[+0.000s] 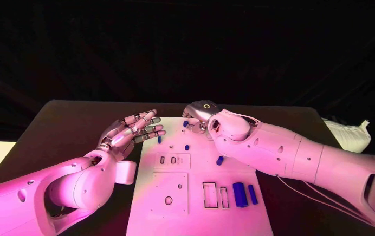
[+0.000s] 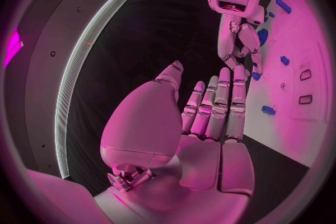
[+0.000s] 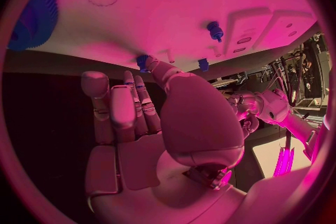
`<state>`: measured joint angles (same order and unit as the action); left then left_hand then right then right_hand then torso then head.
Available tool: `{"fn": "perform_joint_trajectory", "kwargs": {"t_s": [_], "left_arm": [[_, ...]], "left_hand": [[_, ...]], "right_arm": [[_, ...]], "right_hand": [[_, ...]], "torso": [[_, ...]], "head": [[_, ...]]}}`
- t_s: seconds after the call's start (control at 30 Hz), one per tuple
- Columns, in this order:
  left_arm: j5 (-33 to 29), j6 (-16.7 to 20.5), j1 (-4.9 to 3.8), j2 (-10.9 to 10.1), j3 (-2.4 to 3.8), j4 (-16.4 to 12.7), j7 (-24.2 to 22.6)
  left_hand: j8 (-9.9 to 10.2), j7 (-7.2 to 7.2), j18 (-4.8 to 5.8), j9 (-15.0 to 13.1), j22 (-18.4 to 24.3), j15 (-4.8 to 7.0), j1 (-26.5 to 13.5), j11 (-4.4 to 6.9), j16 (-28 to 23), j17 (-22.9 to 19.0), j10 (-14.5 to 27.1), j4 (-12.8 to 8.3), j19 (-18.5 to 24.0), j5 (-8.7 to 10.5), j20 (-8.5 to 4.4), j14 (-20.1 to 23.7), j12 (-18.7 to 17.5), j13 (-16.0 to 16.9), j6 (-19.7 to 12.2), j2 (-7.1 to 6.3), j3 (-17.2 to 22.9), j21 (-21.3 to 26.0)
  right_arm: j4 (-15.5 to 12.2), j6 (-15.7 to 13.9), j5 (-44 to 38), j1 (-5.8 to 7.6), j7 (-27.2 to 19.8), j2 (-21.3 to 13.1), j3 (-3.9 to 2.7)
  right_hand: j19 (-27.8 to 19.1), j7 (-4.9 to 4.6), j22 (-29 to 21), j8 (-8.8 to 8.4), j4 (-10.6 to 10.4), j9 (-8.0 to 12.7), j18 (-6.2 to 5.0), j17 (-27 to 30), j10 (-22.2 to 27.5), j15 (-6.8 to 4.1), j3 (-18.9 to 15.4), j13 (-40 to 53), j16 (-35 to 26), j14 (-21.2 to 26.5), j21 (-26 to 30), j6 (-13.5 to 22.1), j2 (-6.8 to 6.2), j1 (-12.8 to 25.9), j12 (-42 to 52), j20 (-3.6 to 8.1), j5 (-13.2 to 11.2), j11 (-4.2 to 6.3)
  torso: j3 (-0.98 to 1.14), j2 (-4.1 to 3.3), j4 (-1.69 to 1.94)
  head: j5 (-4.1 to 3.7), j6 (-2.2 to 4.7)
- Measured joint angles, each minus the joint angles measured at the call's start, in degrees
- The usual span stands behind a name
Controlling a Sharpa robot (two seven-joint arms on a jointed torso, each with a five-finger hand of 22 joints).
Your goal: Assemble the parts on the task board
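- Left robot hand [image 1: 129, 130] is hovering at the left edge of the task board [image 1: 195, 214], fingers spread and straight, holding nothing; the left wrist view [image 2: 210, 123] is showing the same flat, released pose.
- Right robot hand [image 1: 201, 118] is reaching over the far end of the board, fingers pointing down at it. In the right wrist view [image 3: 140, 117] the fingers are bent toward the thumb, with the tips next to a small blue part [image 3: 145, 61] at the board's edge. Can't tell if it's pinching that part or only touching it.
- Parts are sitting on the board: one small blue piece [image 1: 187, 147] near the middle, another [image 1: 219, 160] just beside the right forearm, two upright blue blocks [image 1: 240, 194] near the slots at the near right.
- Board is lying in the middle of the dark bench [image 1: 70, 117].
- A blue toothed part [image 3: 31, 19] is showing in the right wrist view, on the board.
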<state>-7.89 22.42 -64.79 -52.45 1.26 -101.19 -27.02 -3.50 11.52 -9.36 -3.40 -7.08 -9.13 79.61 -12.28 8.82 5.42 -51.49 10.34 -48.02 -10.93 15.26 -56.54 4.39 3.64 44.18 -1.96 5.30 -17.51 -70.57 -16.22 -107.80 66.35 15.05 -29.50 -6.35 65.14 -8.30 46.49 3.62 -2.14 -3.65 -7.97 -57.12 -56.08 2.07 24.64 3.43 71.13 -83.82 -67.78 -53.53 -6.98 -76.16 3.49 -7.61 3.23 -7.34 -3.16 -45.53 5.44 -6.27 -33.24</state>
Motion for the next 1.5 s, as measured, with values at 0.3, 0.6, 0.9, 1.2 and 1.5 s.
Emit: {"fn": "perform_joint_trajectory", "kwargs": {"t_s": [0.3,0.6,0.9,1.2,1.5], "left_arm": [[-0.2,0.0,-0.01,-0.4,0.00,0.2,0.1],[-0.4,0.0,-0.02,-0.7,-0.01,0.2,0.1],[-0.6,0.0,-0.02,-0.7,-0.01,0.3,0.1],[-0.7,-0.1,-0.02,-0.6,-0.02,0.4,0.1],[-0.7,-0.1,-0.01,-0.7,-0.02,0.4,0.2]], "left_hand": [[0.0,0.00,0.00,0.0,0.0,0.00,0.0,0.00,0.0,0.0,0.0,0.0,0.0,0.00,0.00,0.0,0.0,0.0,0.0,0.00,0.0,0.0],[0.0,0.00,0.01,0.0,0.0,0.00,0.0,0.00,0.0,0.0,0.0,-0.2,0.0,0.00,0.00,0.0,0.0,0.0,0.0,0.00,-0.2,0.0],[0.0,0.00,0.01,0.0,0.0,0.00,0.0,0.00,0.0,0.0,0.0,-0.3,0.0,0.00,0.00,0.0,0.0,0.0,0.0,0.00,0.0,0.0],[0.0,0.00,0.01,0.0,0.0,0.00,0.0,0.00,-0.2,0.0,0.0,-0.3,0.0,0.00,0.00,0.0,0.0,0.0,0.0,0.00,0.0,0.0],[0.0,0.00,0.01,0.0,0.0,0.00,0.0,0.00,-0.2,0.0,0.0,-0.3,0.0,0.00,0.00,0.0,0.0,0.0,0.0,0.00,0.0,0.0]], "right_arm": [[-7.0,-2.4,0.9,-0.11,0.1,-6.7,-0.29],[-13.2,-4.6,9.8,-0.16,0.4,-16.5,-1.99],[-12.0,-2.0,15.2,-0.47,1.4,-18.4,-2.18],[-9.7,1.2,16.5,-0.90,2.1,-17.2,-2.22],[-8.6,3.1,15.1,-1.58,2.1,-15.5,-2.19]], "right_hand": [[-0.1,-1.32,-0.3,0.34,-0.3,-0.3,0.00,0.1,-3.3,0.20,-1.4,0.3,0.0,-0.2,0.1,-1.8,0.20,-0.7,1.0,-0.09,1.1,0.61],[4.6,-0.77,6.9,0.22,-4.3,-0.2,0.11,-7.9,-17.9,-1.99,-3.8,3.2,5.5,-0.3,-4.1,-4.0,-3.18,2.8,6.6,1.46,6.9,2.42],[9.4,0.12,15.2,0.24,-10.3,-0.3,1.37,-16.3,-20.6,-3.42,-19.0,22.0,11.1,-0.3,-8.9,-2.0,-1.54,1.4,23.0,3.19,9.6,4.97],[10.4,0.18,18.3,0.34,-12.5,-0.3,2.29,-17.8,-20.4,-3.42,-22.7,55.2,13.6,-0.3,-10.3,-1.8,0.10,-3.3,53.1,2.58,10.0,4.39],[10.8,0.13,19.5,0.57,-13.0,-0.3,2.28,-17.8,-22.9,-3.41,-23.2,64.4,14.3,-0.3,-11.2,-2.6,0.85,-4.0,62.2,2.58,10.0,4.22]], "torso": [[0.05,0.01,-0.22],[0.04,0.35,-1.27],[0.02,0.62,-1.89],[0.01,0.65,-1.91],[-0.05,0.60,-1.91]], "head": [[-0.09,0.27],[0.02,0.55],[-0.01,0.51],[0.09,0.20],[0.17,-0.08]]}}
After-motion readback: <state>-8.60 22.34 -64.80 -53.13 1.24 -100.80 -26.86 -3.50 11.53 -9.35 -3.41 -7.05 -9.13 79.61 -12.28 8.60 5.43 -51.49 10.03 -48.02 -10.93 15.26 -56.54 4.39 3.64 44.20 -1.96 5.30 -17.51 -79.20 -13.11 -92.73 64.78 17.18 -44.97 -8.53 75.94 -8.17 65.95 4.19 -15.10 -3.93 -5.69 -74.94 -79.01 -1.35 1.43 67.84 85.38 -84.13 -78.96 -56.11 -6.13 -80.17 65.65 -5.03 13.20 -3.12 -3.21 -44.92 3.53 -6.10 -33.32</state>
